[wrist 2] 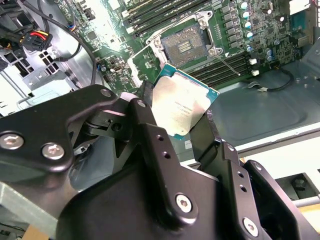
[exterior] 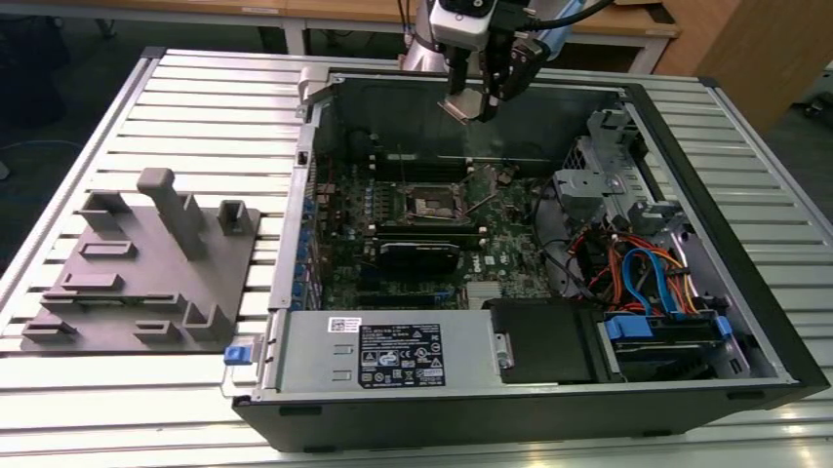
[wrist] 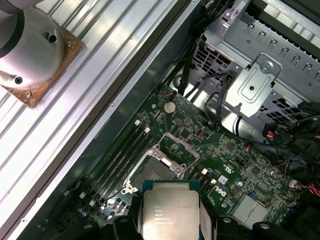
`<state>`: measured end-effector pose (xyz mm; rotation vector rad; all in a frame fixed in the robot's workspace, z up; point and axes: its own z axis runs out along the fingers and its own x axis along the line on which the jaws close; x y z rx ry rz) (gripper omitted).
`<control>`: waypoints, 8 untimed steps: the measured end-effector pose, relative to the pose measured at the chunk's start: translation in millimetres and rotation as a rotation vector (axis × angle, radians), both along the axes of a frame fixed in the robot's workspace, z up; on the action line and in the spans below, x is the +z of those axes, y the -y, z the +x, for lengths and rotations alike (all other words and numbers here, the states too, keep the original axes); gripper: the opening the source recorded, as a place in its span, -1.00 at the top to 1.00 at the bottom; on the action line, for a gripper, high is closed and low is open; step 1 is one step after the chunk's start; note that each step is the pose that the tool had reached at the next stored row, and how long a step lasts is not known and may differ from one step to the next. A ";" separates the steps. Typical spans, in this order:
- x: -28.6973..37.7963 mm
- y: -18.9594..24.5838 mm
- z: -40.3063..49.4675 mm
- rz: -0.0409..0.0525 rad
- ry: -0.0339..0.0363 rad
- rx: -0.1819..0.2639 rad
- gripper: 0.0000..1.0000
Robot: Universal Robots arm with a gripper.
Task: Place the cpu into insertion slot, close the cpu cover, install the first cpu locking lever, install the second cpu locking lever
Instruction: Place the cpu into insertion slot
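My gripper point(exterior: 471, 105) hangs above the back of the open computer case, shut on the cpu point(exterior: 463, 108). In the second wrist view the cpu point(wrist 2: 182, 102), a flat square chip with a silver top, sits tilted between the black fingers point(wrist 2: 150, 127). The insertion slot point(wrist 2: 184, 44) lies uncovered below it on the green board, its dark centre showing, with a thin metal lever point(wrist 2: 229, 63) beside it. In the first wrist view the cpu point(wrist: 170, 212) hides part of the insertion slot point(wrist: 150, 170), and the cpu cover point(wrist: 181, 150) stands flipped open behind it. In the exterior view the slot point(exterior: 430, 202) is mid-board.
Long black memory slots point(wrist 2: 165, 12) flank the socket. A metal drive cage point(wrist: 260, 85) and bundled cables point(exterior: 638, 273) fill the case at the exterior view's right. A grey fixture block point(exterior: 143, 263) sits on the slatted table point(exterior: 195, 97) at the left. The case wall point(exterior: 521, 117) rises behind the gripper.
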<state>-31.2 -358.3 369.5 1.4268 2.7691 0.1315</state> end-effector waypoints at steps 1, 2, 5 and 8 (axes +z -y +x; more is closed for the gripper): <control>0.0 0.0 0.0 0.0000 0.0000 0.000 -0.07; 0.0 0.0 0.0 -0.0001 0.0000 0.000 -0.07; 0.0 0.0 0.0 0.0000 0.0000 0.000 -0.07; 0.0 0.0 0.0 0.0000 0.0000 -0.002 -0.07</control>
